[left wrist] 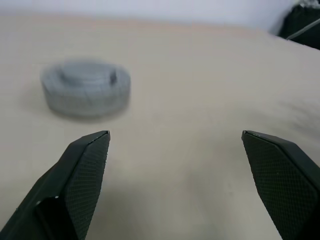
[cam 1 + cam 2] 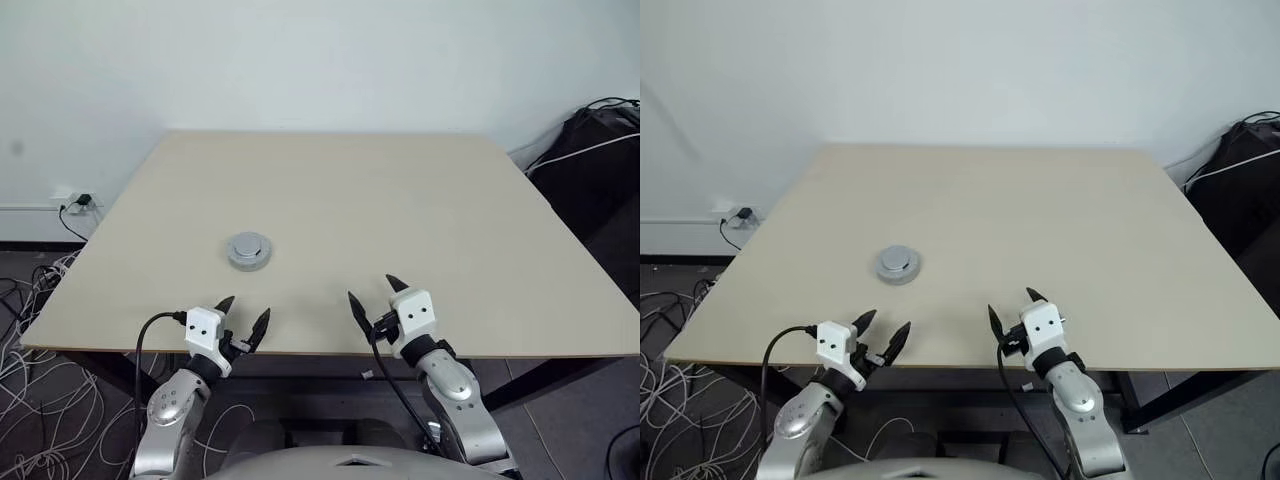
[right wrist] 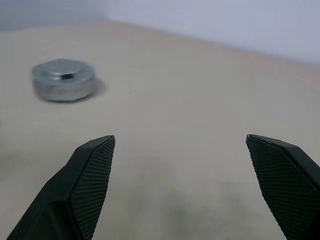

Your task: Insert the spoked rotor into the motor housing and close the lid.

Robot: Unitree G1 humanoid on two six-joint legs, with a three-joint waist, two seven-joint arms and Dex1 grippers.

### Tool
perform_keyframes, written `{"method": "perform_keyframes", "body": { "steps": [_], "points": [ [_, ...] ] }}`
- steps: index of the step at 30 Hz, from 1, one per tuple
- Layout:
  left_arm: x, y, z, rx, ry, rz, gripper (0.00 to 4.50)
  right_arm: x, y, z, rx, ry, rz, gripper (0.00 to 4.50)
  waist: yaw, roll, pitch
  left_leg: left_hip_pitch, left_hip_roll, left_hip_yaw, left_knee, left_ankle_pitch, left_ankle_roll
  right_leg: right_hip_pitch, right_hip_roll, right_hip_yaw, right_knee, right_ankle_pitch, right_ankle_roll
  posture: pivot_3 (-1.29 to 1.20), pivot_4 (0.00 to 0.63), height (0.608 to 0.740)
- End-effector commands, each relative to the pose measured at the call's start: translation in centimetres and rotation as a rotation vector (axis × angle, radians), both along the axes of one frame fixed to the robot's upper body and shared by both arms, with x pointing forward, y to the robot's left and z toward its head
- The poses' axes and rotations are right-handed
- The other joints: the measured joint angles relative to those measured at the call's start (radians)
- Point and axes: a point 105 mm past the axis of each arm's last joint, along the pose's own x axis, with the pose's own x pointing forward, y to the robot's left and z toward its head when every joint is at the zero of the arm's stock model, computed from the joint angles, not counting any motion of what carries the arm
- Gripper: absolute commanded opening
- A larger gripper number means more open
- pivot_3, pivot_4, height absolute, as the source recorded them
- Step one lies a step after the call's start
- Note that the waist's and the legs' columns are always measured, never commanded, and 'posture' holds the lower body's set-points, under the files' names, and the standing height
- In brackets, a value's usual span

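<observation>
Left eye view: lidded motor housing (image 2: 249,250) on table (image 2: 400,220), both pincers spread, empty

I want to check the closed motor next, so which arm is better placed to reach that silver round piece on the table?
Probably the left. The silver assembly with the lid on top lies just ahead of the left gripper, whose fingers are open. The right gripper, also open, sits farther off to the side.
</observation>
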Motion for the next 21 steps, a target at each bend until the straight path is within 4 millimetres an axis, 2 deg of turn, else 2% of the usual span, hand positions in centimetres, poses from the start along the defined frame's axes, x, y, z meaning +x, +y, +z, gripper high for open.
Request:
{"method": "perform_keyframes", "body": {
  "steps": [1, 9, 21],
  "points": [
    [0.0, 0.0, 1.8, 0.052, -0.135, 0.05, 4.47, -0.4, -0.2, 0.5, 0.013, -0.022, 0.0, 4.5, 0.0, 0.0, 0.0, 0.0, 0.0, 0.0, 0.0, 0.0, 0.0, 0.0, 0.0, 0.0, 0.0, 0.0, 0.0, 0.0, 0.0, 0.74],
    [-0.8, 0.5, 1.8, 0.088, -0.189, 0.128, 4.47, -1.8, -0.7, -0.4, -0.031, 0.013, 0.055, 4.5, 0.0, -0.002, 0.005, 0.0, 0.0, 0.0, 0.001, -0.001, 0.002, 0.001, 0.0, -0.001, 0.0, -0.004, 0.007, 0.0, 0.0, 0.74],
    [-0.2, 0.0, 2.7, 0.097, -0.223, 0.13, 4.47, -1.5, -0.5, -0.3, -0.026, 0.011, 0.057, 4.5, 0.0, -0.004, 0.006, 0.0, 0.0, 0.0, 0.001, -0.001, 0.003, 0.001, 0.0, -0.002, 0.0, -0.004, 0.008, 0.0, 0.0, 0.74]
  ]
}}
